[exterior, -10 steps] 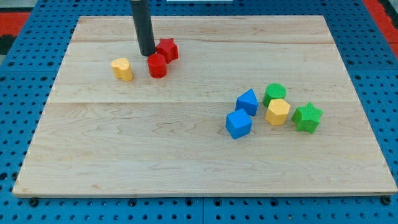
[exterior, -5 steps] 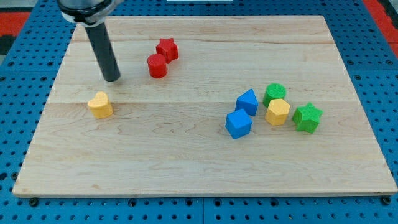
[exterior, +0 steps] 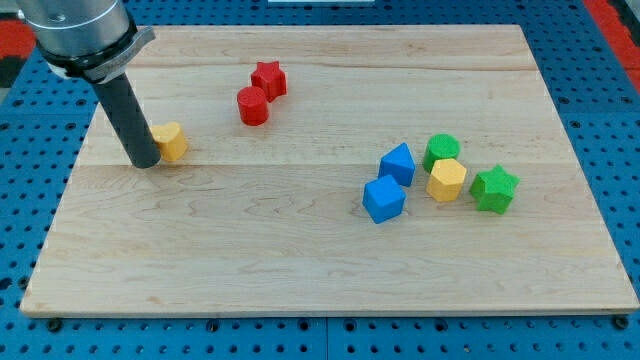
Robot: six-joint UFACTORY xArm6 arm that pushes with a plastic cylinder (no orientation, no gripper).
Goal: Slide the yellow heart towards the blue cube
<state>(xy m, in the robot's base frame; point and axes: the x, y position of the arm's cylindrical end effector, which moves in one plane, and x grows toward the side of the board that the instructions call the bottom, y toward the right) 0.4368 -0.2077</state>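
The yellow heart (exterior: pixel 171 141) lies on the wooden board (exterior: pixel 300 260) at the view's left. My tip (exterior: pixel 145 162) stands right against the heart's left side, touching it. The blue cube (exterior: pixel 384 199) sits right of the middle, far to the heart's right and a little lower. A second blue block (exterior: pixel 398 163) stands just above the cube.
A red cylinder (exterior: pixel 252 105) and a red star (exterior: pixel 268 79) sit near the top, up and to the right of the heart. A green cylinder (exterior: pixel 441 151), a yellow hexagon block (exterior: pixel 446 180) and a green star (exterior: pixel 494 189) cluster right of the blue blocks.
My tip swung from beside the red blocks down to the left of the heart. The heart went down and left, then shifted slightly up and right.
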